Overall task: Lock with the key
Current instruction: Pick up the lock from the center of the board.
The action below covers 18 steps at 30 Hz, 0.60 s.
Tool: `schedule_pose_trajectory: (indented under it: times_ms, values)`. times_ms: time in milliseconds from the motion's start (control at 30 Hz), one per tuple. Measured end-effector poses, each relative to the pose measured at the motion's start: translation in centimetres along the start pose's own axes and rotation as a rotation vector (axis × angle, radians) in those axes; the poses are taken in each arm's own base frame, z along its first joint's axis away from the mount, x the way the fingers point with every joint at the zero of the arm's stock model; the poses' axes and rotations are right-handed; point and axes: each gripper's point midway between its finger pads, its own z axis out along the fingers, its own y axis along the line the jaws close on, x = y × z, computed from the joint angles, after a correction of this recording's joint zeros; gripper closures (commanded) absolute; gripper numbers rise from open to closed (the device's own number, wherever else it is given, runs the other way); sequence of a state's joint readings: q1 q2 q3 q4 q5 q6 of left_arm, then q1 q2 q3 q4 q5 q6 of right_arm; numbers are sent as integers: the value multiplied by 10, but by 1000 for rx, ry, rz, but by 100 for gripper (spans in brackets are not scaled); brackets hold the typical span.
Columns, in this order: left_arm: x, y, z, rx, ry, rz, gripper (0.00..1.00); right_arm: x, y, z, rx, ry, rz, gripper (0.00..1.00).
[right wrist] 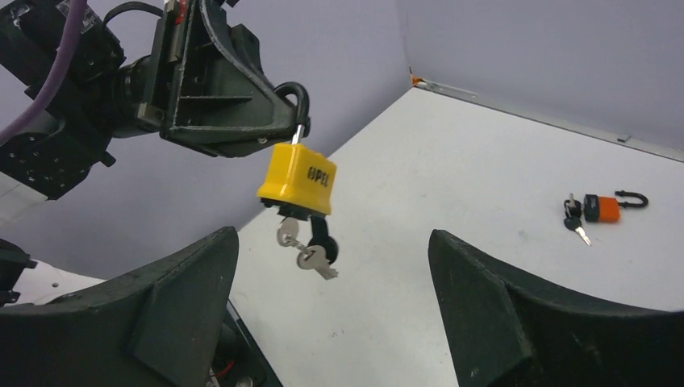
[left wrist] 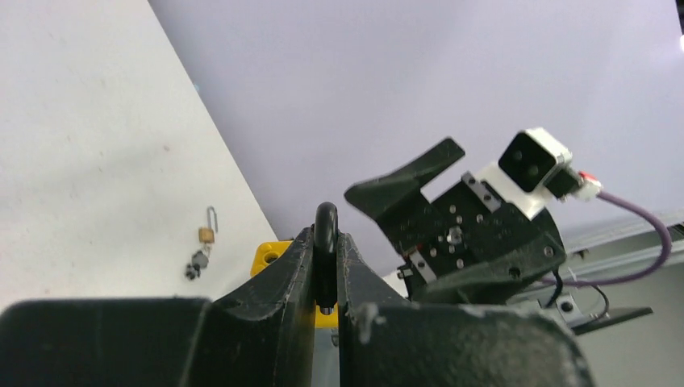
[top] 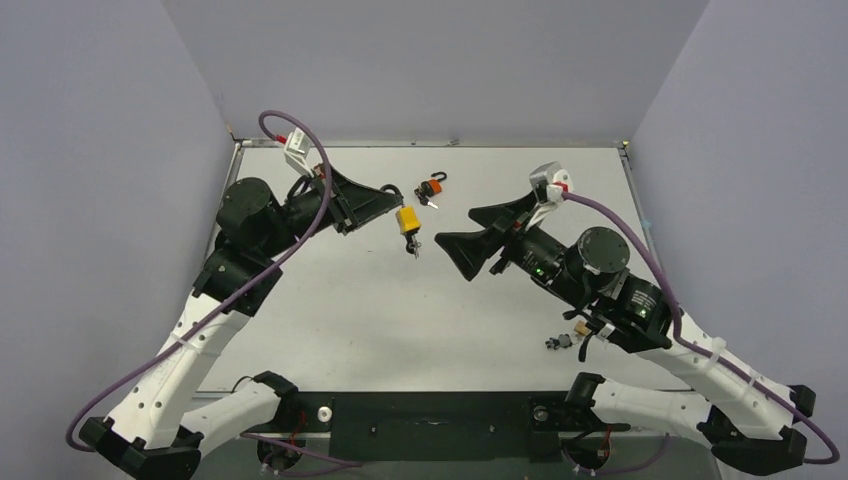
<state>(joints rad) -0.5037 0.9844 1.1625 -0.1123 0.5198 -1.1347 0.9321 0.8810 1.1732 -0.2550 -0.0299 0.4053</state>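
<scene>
My left gripper (top: 388, 203) is shut on the black shackle (left wrist: 326, 242) of a yellow padlock (top: 408, 220) and holds it in the air above the table. The padlock also shows in the right wrist view (right wrist: 298, 181), with a black-headed key (right wrist: 321, 240) in its underside and spare silver keys (right wrist: 310, 256) hanging from a ring. My right gripper (top: 468, 228) is open and empty, a little right of the padlock, its fingers (right wrist: 500, 298) wide apart and pointing at it.
An orange padlock (top: 431, 188) with keys lies on the table at the back centre, also in the right wrist view (right wrist: 603, 209). A small brass padlock (top: 578, 343) with keys lies near the right arm's base, seen in the left wrist view (left wrist: 206, 235).
</scene>
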Motion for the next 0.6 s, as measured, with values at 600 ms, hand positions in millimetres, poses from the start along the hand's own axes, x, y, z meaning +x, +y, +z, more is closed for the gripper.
schedule_pose_trajectory:
  times_ms: [600]
  values:
    - [-20, -7, 8, -166, -110, 84, 100, 6, 22, 67, 161, -52, -186, 42]
